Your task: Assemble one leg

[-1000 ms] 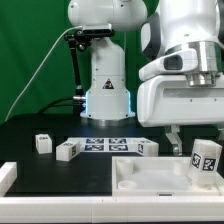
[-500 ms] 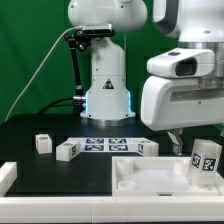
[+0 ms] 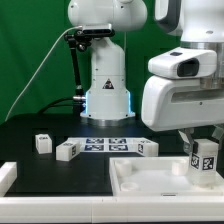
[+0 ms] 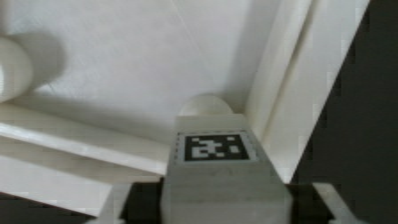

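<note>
Pinching the leg (image 3: 206, 161) between its jaws, the gripper (image 3: 201, 149) holds it nearly upright over the corner of the tray (image 3: 128, 166) at about four o'clock in the exterior view, presumably so its lower end can be seated there.

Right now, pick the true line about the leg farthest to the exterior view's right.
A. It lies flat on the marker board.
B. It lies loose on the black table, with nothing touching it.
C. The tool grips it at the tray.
C: the leg stands upright between the fingers of the tool, with the tray right behind it in both views.
</note>
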Robot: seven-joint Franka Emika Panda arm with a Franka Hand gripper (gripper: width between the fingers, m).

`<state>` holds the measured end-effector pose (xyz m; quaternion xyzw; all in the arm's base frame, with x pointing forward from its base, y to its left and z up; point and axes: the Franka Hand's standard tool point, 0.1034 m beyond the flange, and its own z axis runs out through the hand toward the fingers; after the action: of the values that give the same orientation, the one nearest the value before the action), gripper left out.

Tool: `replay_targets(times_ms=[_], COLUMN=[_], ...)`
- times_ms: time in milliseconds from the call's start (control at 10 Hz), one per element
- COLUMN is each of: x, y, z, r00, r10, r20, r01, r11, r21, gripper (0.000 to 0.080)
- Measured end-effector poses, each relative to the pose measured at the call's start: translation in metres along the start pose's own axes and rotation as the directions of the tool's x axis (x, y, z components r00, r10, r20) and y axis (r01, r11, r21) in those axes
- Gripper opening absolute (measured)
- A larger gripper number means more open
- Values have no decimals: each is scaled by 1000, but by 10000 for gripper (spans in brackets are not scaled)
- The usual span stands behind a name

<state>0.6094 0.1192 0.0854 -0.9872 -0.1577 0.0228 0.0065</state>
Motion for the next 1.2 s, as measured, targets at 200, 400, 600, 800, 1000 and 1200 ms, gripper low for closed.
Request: replay_targets(times_ms=[200, 400, 600, 800, 1000, 1200], x=[0, 0, 0, 2, 3, 3], y=[0, 0, -1, -3, -3, -5], z=[0, 1, 1, 1, 2, 2], r00=[999, 992, 934, 811, 652, 402], r10=[41, 127, 358, 586, 758, 916], r20=[0, -4, -3, -2, 3, 7], r01=[-41, -127, -358, -585, -757, -914], r11=[999, 992, 933, 810, 651, 401], r21=[2, 11, 27, 42, 51, 63], gripper=[291, 291, 291, 291, 291, 291])
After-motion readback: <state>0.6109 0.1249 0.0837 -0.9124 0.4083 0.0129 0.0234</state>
